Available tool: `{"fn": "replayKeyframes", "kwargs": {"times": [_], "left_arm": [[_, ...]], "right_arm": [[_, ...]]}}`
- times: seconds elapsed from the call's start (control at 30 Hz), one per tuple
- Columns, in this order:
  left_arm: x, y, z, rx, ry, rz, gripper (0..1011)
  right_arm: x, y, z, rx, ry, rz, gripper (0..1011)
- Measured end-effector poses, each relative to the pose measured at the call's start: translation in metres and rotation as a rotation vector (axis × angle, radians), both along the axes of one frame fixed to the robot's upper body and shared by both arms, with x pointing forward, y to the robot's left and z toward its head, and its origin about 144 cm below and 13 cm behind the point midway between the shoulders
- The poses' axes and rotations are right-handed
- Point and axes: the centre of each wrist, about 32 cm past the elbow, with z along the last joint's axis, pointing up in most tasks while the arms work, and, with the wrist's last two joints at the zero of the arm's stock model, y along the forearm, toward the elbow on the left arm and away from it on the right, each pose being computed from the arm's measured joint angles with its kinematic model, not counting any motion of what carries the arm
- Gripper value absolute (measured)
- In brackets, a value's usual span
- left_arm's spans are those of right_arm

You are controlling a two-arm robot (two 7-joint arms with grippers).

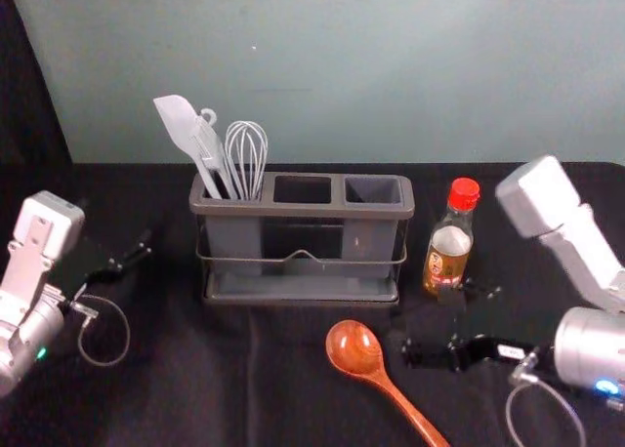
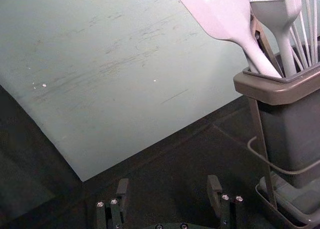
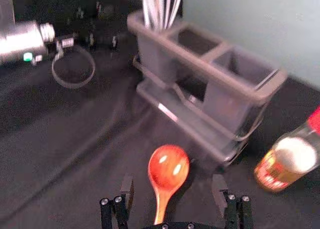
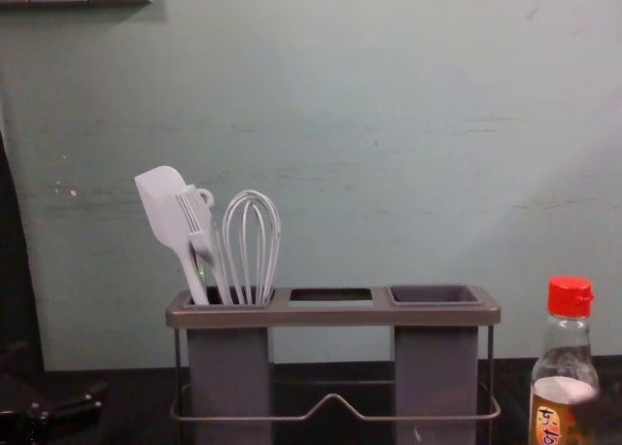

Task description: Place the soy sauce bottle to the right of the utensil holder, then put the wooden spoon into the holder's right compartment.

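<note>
Around grey, brown-rimmed utensil holder (image 1: 312, 209), see red-capped glass soy sauce bottle (image 1: 451, 240) at three o'clock, base partly masked by black right gripper (image 1: 427, 322) at four, fingers apart; glossy reddish wooden spoon (image 1: 354, 347) at five, handle cut off; left gripper (image 1: 122, 260) at nine, fingers apart.

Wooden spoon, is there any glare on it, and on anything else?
Right wrist view: two bright glints in the bowl of the wooden spoon, a dark shadow beside its handle; head view: glints in the bowl too; left wrist view: a washed-out highlight on the spatula.
</note>
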Motion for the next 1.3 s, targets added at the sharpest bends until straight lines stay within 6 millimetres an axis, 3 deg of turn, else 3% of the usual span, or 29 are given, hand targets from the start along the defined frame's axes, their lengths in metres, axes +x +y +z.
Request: {"fn": "replayKeyframes", "kwargs": {"times": [0.57,1.3], "left_arm": [[0.0,0.0,0.0,0.0,0.0,0.0,1011],[0.0,0.0,0.0,0.0,0.0,0.0,1011]], "right_arm": [[0.05,0.05,-0.008,-0.23,0.151,0.014,1004],[0.072,0.091,-0.018,-0.289,0.198,0.033,1004]]}}
